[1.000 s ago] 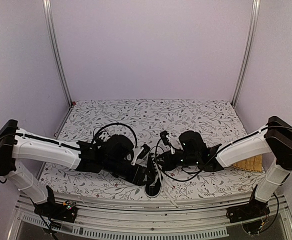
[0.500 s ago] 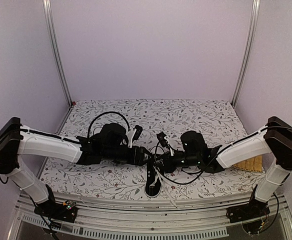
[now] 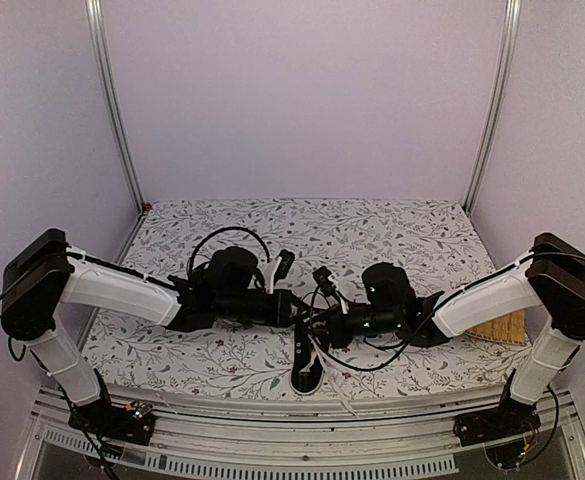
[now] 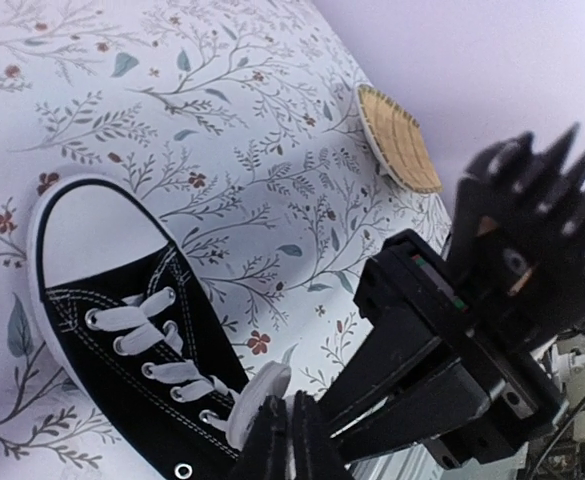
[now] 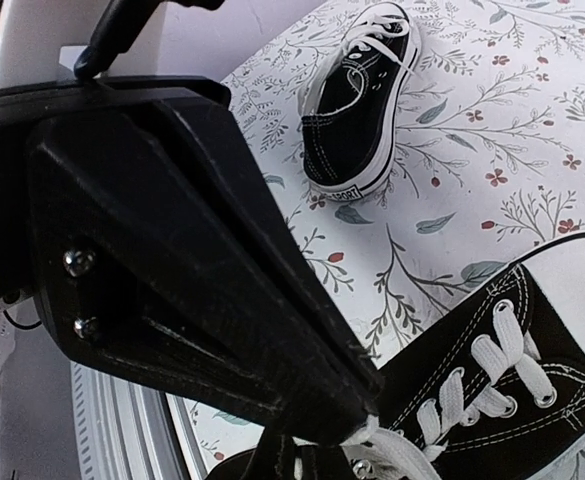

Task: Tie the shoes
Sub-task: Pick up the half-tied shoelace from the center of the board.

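Lace-pulling step: your left gripper (image 4: 287,438) has its fingers pressed together on a white lace (image 4: 255,402) of the near shoe (image 3: 307,368), which sits at the table's (image 3: 392,240) front edge. The right gripper (image 3: 322,325) meets it tip to tip, but whether it grips cannot be told. The second shoe (image 5: 360,95) lies apart. Your next move calls for drawing the lace sideways into a crossing without dragging the shoe.

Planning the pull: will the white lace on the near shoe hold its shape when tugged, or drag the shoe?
The lace probably flops: it curls in a soft loop at the left pincer. The shoe looks small and light, so a hard tug may drag it.
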Controlling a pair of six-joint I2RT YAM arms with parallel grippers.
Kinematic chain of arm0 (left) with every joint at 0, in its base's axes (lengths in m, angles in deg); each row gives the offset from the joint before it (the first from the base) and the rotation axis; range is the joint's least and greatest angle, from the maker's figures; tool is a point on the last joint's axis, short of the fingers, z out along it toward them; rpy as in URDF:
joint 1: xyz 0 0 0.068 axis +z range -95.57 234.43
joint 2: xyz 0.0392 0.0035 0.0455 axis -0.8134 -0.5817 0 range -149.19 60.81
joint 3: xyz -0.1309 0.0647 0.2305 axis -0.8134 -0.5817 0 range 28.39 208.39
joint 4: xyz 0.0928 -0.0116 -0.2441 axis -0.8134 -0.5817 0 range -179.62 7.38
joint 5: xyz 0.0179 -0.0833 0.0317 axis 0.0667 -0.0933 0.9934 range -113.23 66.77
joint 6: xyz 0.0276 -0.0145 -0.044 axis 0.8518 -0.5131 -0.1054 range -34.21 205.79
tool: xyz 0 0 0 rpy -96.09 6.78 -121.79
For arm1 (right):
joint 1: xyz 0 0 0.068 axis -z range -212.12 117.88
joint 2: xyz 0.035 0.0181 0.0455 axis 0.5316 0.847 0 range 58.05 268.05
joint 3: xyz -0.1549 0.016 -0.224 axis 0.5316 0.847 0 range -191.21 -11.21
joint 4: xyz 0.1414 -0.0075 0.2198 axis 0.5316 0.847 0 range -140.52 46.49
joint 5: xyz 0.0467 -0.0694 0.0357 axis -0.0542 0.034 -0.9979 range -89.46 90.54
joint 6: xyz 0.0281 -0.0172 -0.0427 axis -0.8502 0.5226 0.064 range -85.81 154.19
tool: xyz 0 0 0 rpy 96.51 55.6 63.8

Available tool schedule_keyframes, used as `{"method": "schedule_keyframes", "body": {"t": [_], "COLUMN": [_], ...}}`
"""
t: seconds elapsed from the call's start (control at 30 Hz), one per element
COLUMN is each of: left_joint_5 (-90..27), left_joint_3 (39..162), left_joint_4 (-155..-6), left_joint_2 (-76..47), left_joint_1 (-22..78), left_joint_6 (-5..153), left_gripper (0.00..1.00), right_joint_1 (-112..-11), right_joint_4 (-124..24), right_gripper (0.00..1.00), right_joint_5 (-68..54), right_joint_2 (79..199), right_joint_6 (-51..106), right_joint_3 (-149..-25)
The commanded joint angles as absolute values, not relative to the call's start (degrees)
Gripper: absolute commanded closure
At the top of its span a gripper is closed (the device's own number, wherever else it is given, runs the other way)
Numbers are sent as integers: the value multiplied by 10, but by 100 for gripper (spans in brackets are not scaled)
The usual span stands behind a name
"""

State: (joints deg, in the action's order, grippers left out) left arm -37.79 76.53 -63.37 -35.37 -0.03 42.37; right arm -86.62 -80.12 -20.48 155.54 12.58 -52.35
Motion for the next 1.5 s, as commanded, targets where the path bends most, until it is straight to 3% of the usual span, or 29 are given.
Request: {"method": "schedule_keyframes", "body": {"t": [0.0,0.17,0.33,0.67,1.3,1.47], "left_joint_5": [-398,-392,-384,-380,-361,-360], "left_joint_3": [738,708,685,660,657,657], "left_joint_4": [-556,-545,-534,-500,-473,-466], "left_joint_2": [-352,-344,-336,-337,-342,-345], "left_joint_1": [5,4,5,0,-19,-22], "left_joint_6": [408,398,389,369,358,357], "left_gripper": [100,100,100,100,100,100], "right_joint_1": [-866,-865,-868,-936,-962,-961], "right_joint_4": [-814,-774,-733,-737,-843,-836], "right_gripper": [88,48,41,56,62,94], "right_joint_5": [-203,-164,-127,-80,-121,-115], "right_joint_2": [1551,1485,1399,1413,1543,1537], "right_joint_6": [133,130,91,-7,-20,-11], "right_joint_3": [-517,-486,-417,-356,-407,-415]}}
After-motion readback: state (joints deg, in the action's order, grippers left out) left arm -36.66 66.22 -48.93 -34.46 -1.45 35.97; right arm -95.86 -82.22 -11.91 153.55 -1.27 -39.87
